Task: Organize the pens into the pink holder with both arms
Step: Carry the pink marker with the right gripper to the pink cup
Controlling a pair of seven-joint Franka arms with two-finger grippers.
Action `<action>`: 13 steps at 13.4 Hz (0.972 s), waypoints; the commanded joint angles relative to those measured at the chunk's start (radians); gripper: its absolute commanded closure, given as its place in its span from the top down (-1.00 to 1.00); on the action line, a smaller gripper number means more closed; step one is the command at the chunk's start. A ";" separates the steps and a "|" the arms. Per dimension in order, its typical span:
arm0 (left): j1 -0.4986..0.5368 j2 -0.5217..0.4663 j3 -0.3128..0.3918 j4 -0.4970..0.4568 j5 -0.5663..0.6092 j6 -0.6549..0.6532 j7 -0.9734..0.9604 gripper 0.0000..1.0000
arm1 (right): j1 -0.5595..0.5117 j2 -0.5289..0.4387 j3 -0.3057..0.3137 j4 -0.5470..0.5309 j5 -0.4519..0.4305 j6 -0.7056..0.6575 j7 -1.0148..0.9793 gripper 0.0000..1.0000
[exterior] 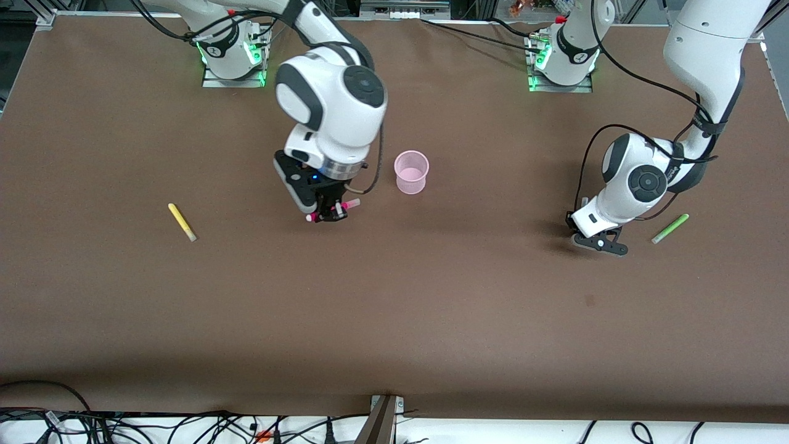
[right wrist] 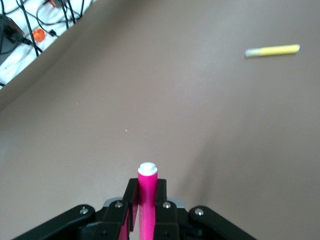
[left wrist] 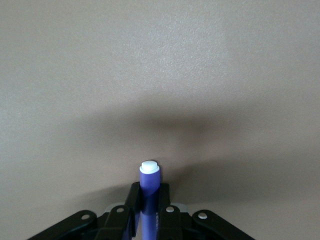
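Note:
The pink holder [exterior: 411,172] stands upright near the middle of the table. My right gripper [exterior: 331,213] hangs over the table beside the holder, toward the right arm's end, shut on the magenta-pink pen [exterior: 336,211]; its wrist view shows the pen [right wrist: 147,187] clamped between the fingers. My left gripper [exterior: 599,242] is low over the table near the left arm's end, shut on the dark purple pen [left wrist: 149,181], which the front view hides. The light green pen [exterior: 670,229] lies beside it. The yellow pen [exterior: 182,222] lies toward the right arm's end and shows in the right wrist view [right wrist: 272,50].
The two arm bases [exterior: 233,55] [exterior: 564,58] stand along the table's farthest edge. Loose cables [exterior: 185,425] and a metal bracket [exterior: 383,416] sit at the nearest edge. Bare brown table [exterior: 394,308] spreads between the pens and that edge.

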 commanded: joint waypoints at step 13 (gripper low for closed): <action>0.008 -0.172 -0.034 0.071 -0.073 -0.084 0.077 -1.00 | 0.287 0.108 -0.016 0.129 -0.078 -0.217 0.295 -1.00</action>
